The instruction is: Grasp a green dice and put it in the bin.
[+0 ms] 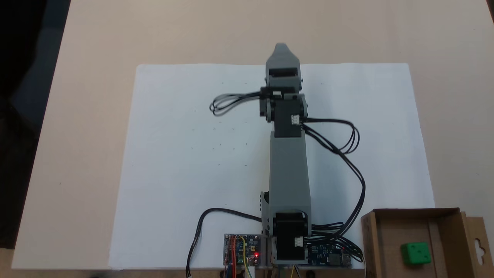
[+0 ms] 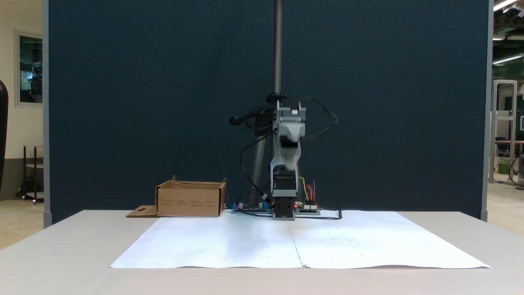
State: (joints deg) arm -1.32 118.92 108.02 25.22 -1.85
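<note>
The green dice [image 1: 415, 253], a small glossy cube with rounded edges and dark sunken pips, sits on the floor of the bin [image 1: 393, 247], a shallow brown cardboard box with low matte walls and a side flap [image 1: 478, 243] pierced by a hang-hole. That puts it well apart from the gripper [image 1: 280, 47], down by the arm's base and off to the right in the fixed view from above. The grey plastic jaws taper to a single blunt tip there and hold nothing; whether they are parted or closed I cannot tell. The arm stretches over a smooth white paper sheet [image 1: 185, 162] on a pale table [image 1: 77, 116], black cables [image 1: 347, 154] looping beside it.
</note>
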